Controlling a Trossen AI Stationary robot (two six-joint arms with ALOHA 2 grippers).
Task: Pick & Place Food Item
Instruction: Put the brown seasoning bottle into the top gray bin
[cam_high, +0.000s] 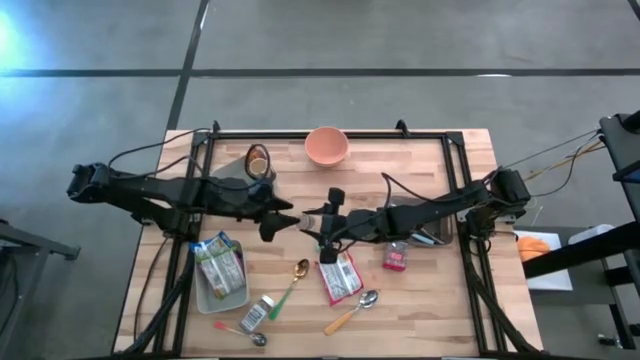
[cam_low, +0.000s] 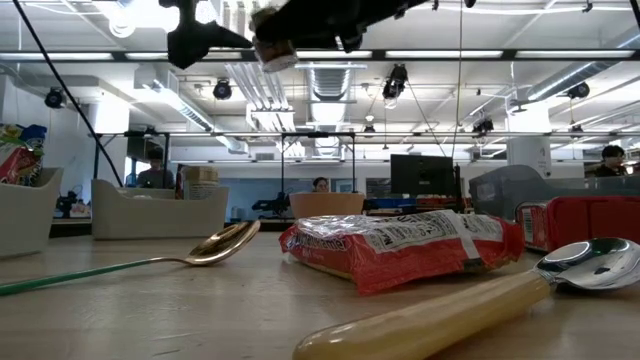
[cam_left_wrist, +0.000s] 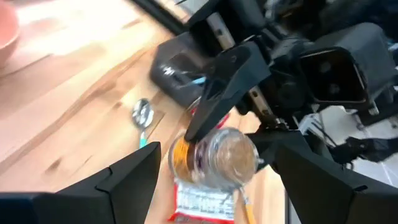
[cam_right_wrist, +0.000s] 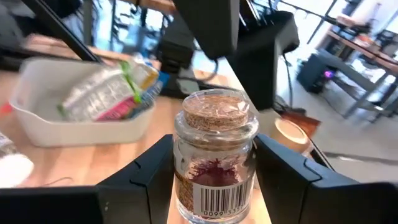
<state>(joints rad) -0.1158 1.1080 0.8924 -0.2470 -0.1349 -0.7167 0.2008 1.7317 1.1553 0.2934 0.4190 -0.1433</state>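
right end effector (cam_right_wrist: 214, 186): clenched on cork-stoppered spice jar (cam_right_wrist: 216, 155) | jar: held above worktop (cam_high: 440, 300), between the 2 arms | left end effector (cam_left_wrist: 214, 171): released, fingers spread, facing jar

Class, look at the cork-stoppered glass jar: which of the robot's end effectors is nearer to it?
Right. The right end effector grips the jar above the table; the left end effector faces it, fingers open, not touching.
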